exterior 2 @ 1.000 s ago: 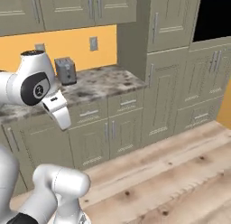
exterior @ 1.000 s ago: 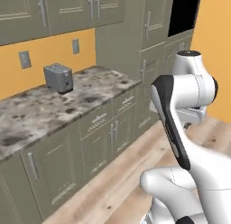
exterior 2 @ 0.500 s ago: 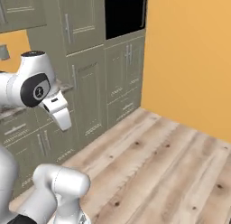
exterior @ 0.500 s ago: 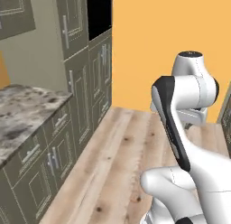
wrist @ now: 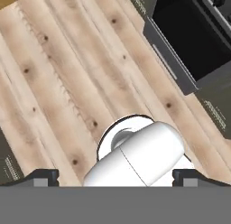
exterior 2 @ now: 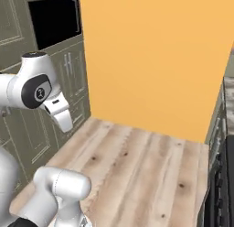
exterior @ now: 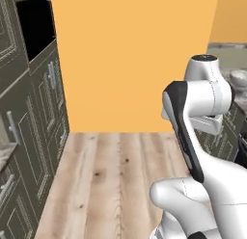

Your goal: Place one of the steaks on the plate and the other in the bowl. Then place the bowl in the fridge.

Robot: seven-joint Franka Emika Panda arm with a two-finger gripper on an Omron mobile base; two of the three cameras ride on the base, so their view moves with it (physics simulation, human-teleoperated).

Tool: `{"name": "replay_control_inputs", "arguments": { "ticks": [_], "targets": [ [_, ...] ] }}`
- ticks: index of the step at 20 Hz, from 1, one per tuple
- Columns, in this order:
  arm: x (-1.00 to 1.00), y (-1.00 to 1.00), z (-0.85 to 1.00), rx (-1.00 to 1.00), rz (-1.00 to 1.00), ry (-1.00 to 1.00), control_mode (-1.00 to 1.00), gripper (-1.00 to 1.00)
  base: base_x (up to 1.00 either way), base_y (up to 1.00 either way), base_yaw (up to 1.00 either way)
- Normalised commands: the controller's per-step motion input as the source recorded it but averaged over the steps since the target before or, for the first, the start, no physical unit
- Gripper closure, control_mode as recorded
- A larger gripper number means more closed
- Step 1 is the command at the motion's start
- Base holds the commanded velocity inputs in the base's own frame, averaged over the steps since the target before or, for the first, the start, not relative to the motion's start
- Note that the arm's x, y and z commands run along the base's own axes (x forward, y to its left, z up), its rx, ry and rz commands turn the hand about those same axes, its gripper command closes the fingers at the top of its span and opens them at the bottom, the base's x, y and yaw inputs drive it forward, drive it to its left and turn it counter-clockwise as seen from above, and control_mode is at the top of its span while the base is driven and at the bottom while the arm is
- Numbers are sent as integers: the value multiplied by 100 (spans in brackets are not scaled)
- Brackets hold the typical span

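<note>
Bowl (exterior: 239,79) has come into view as the base turned.

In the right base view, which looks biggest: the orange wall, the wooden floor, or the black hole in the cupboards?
1. Orange wall, largest.
2. Wooden floor, a little less; it lies nearer the camera, so the top two are close.
3. Black hole in the cupboards, clearly smallest.

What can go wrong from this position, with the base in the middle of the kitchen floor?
1. The cabinets stand close on one side and a dark oven front on the other, so the base may bump one of them.
2. The open tool holds nothing and points at the wooden floor, so a hasty grasp would miss.
</note>
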Motion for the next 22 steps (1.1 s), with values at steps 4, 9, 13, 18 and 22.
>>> {"name": "replay_control_inputs", "arguments": {
  "ticks": [4, 9, 13, 18, 22],
  "targets": [
    [0, 0, 0, 0, 0, 0, 100, -100, 100, 14, -49],
    [0, 0, 0, 0, 0, 0, 100, -100, 100, 23, -50],
    [0, 0, 0, 0, 0, 0, 100, -100, 100, 40, -50],
    [0, 0, 0, 0, 0, 0, 100, -100, 100, 48, -49],
    [0, 0, 0, 0, 0, 0, 100, -100, 100, 52, -55]
  ]
}}
